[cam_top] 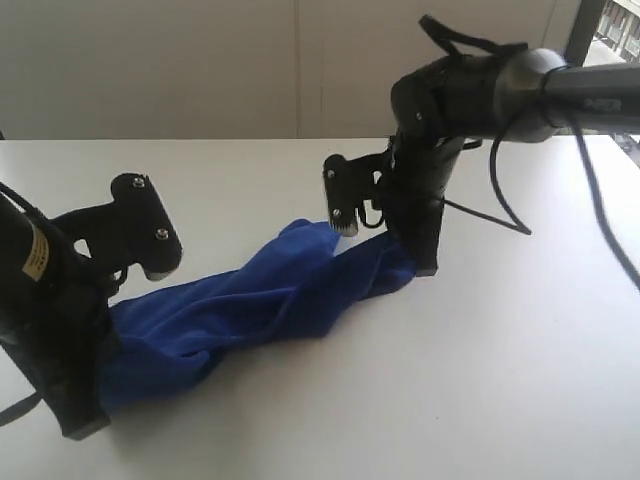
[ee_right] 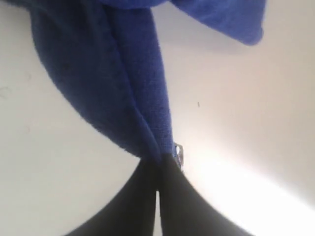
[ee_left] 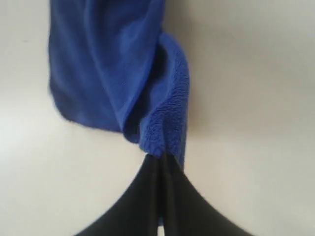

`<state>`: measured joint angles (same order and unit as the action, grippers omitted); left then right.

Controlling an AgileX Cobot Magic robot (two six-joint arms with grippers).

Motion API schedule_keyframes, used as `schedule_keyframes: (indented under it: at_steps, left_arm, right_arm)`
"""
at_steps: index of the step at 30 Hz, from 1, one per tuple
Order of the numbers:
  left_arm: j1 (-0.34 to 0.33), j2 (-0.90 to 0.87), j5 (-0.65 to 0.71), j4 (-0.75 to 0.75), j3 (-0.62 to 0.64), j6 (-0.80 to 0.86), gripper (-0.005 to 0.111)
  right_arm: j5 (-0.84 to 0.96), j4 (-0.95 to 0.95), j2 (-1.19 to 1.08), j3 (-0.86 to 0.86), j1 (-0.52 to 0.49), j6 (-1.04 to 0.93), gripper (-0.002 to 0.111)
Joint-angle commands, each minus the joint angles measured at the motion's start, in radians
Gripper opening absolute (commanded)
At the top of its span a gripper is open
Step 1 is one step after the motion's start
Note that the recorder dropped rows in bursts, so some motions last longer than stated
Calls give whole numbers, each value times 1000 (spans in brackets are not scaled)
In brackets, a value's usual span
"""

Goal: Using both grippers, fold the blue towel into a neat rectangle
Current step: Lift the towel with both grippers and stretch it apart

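Clearly both hands are clenched on cloth. The left hand (ee_left: 160,158) has its two thin black fingers nearly closed, pinching a folded edge of the blue towel (cam_top: 260,300). The right hand (ee_right: 158,164) is closed tight, its fingertips nipping a narrow gathered ridge of the same towel.

Seen up close from the left wrist, the fabric is a soft, deep-blue pile with a nubbly looped surface along the pinched fold, smoother and faintly streaked where it hangs in broad pleats. From the right wrist it looks fuzzy and matte, drawn into a tapering wedge towards the fingers.

In the exterior view the towel is bunched into a long, loosely twisted rope rather than spread flat. Its long axis runs diagonally, from the left hand at the lower left up to the right hand near the middle. It is held up over the smooth white counter (cam_top: 500,380), with rumpled folds between the two hands.
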<state>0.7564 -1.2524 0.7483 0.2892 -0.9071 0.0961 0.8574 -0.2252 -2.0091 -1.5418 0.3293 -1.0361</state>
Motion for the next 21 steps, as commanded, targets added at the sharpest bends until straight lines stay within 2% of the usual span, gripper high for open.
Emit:
schedule_keyframes:
  at_steps: [1,5,7,15,19,21]
  left_arm:
    - [5,7,65,207,-25,-161,0]
    - [5,7,156,475,-25,-314,0]
    - [5,9,196,548,-25,-345,0]
    - [5,168,267,631,-30,-352,0]
    - [5,253,308,621,-89,-351,0]
    - [5,282,365,569,-131,-264,0]
  right_arm:
    - [143,-54,112,-3,1,217,0]
    - [305,-56,287,-3,1,352,0]
    - [361,-60,368,-3,1,394,0]
    - [364,-105,644,-3,1,519,0]
    - [364,-140,720,-3,1,657,0]
    - [364,-154,741,36,1,711,0]
